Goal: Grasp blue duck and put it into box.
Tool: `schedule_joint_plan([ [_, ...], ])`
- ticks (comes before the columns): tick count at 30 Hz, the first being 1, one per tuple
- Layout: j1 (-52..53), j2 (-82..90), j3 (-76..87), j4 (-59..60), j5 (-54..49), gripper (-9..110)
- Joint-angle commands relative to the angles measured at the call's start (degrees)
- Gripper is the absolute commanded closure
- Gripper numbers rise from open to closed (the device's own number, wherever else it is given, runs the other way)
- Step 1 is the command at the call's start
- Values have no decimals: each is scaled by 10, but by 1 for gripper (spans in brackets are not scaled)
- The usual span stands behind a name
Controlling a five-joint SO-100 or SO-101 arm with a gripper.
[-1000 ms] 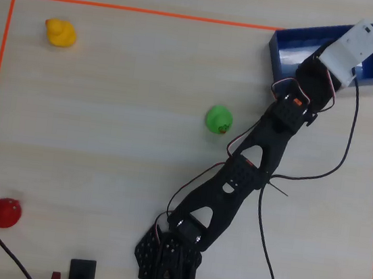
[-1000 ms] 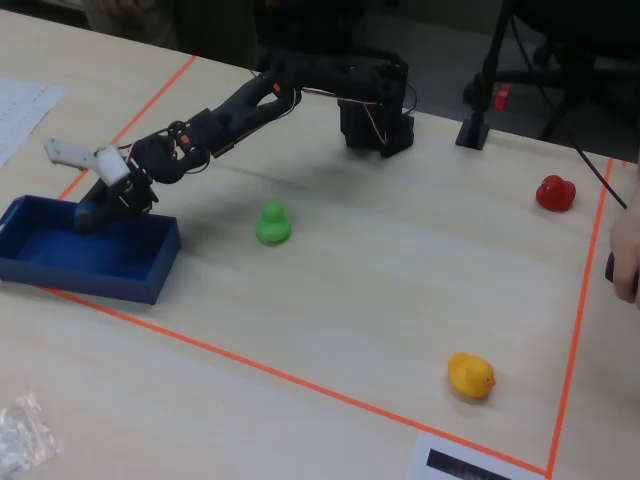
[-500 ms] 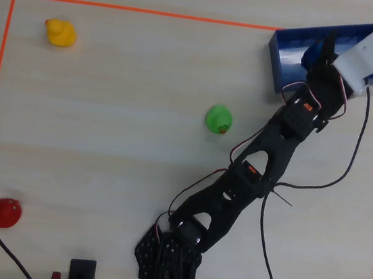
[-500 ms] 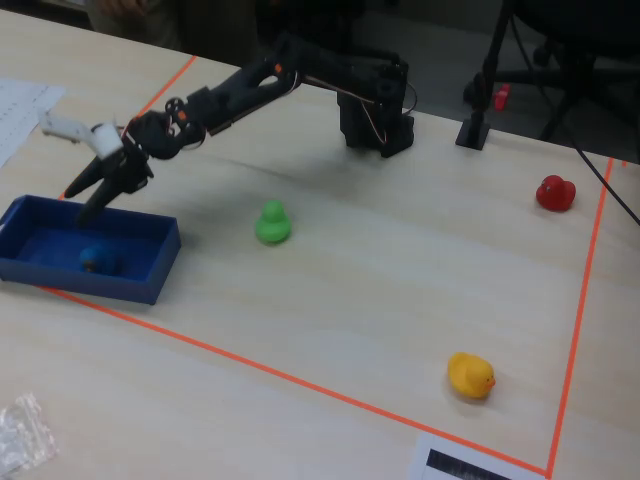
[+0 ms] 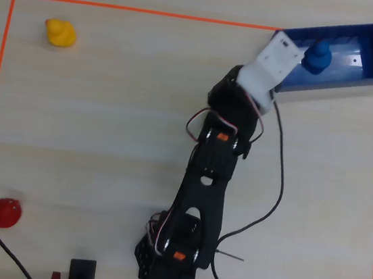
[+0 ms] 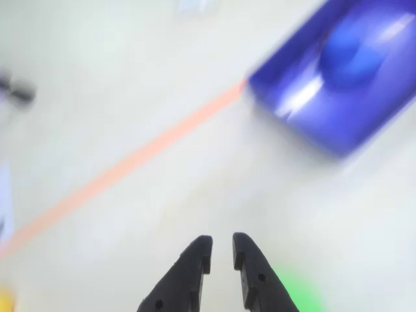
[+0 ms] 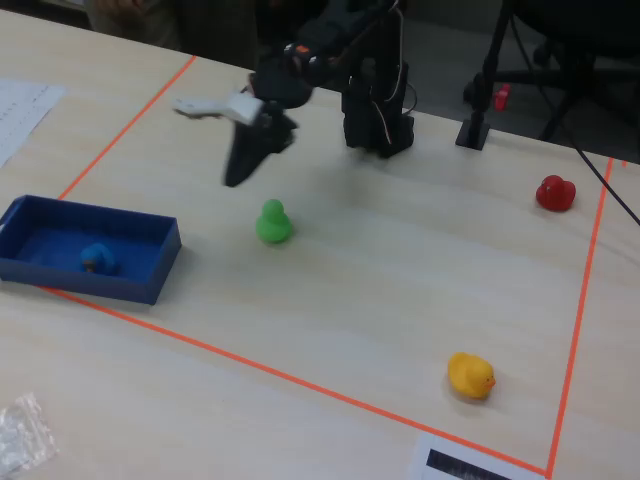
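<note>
Pale wooden table [image 7: 380, 300] with box [image 7: 150, 268], green duck [image 7: 271, 222], red duck [image 7: 555, 193], yellow duck [image 7: 470, 375].

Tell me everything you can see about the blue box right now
The box is a rectangular, dark-blue, open-topped tray with low walls and a shiny floor, plastic by its look. It sits flat on the table at a corner of the orange tape outline, slightly skewed to it. Inside lies the blue duck, in the overhead view toward the left end. The gripper hangs clear of it, near the green duck. The wrist view shows the box blurred.
</note>
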Motion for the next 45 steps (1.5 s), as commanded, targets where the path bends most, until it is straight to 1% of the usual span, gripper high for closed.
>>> schedule_joint_plan([
  [1, -80, 235, 175, 67, 18, 101],
  [5, -112, 410, 335, 117, 13, 101],
  [10, -95, 587, 519, 156, -27, 101],
  [11, -90, 611, 540, 179, -37, 101],
  [15, -112, 679, 540, 316, -24, 101],
  [18, -120, 691, 540, 359, -39, 101],
  [20, -119, 691, 540, 394, -62, 101],
  [23, -117, 691, 540, 487, -123, 101],
  [45, -107, 691, 540, 488, -126, 101],
])
